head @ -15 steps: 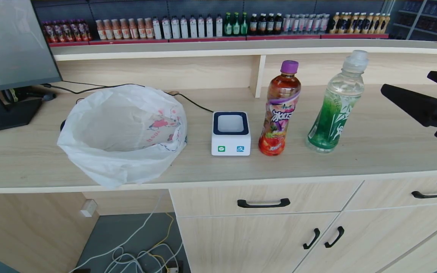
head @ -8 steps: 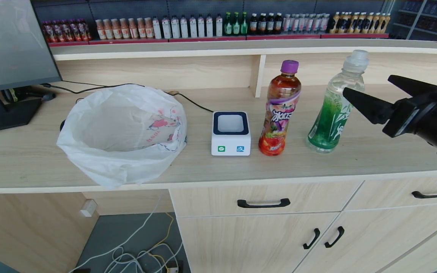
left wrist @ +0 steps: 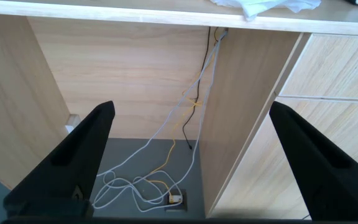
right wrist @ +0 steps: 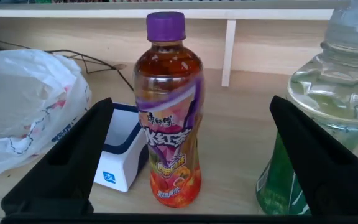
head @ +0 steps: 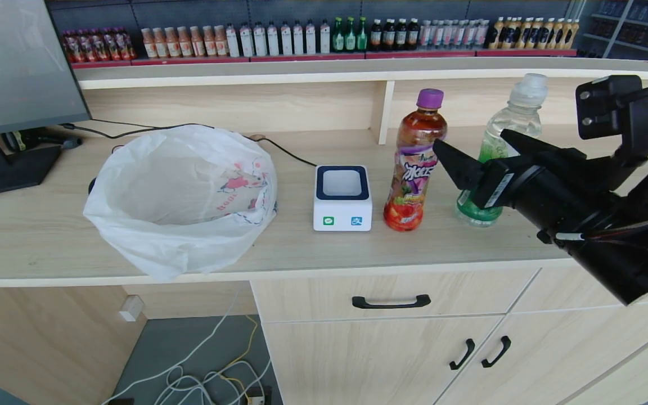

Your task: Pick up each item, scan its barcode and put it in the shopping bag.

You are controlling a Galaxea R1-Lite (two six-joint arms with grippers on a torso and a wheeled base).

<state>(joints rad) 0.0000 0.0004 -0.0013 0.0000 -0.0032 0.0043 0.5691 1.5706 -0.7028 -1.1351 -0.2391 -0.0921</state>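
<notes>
Right claw (head: 470, 139) spread, partly covering green bottle (head: 512, 119); left claw (left wrist: 191, 107) spread too.

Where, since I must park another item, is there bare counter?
Bare counter lies between the monitor stand and the shopping bag, and behind the scanner. Crowded: scanner, purple-capped bottle, green bottle and right gripper bunch together.

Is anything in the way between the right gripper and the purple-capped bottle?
Nothing visible stands between them. The right gripper is open, with the purple-capped bottle centred ahead of it. The green bottle stands close beside that path, not across it.
</notes>
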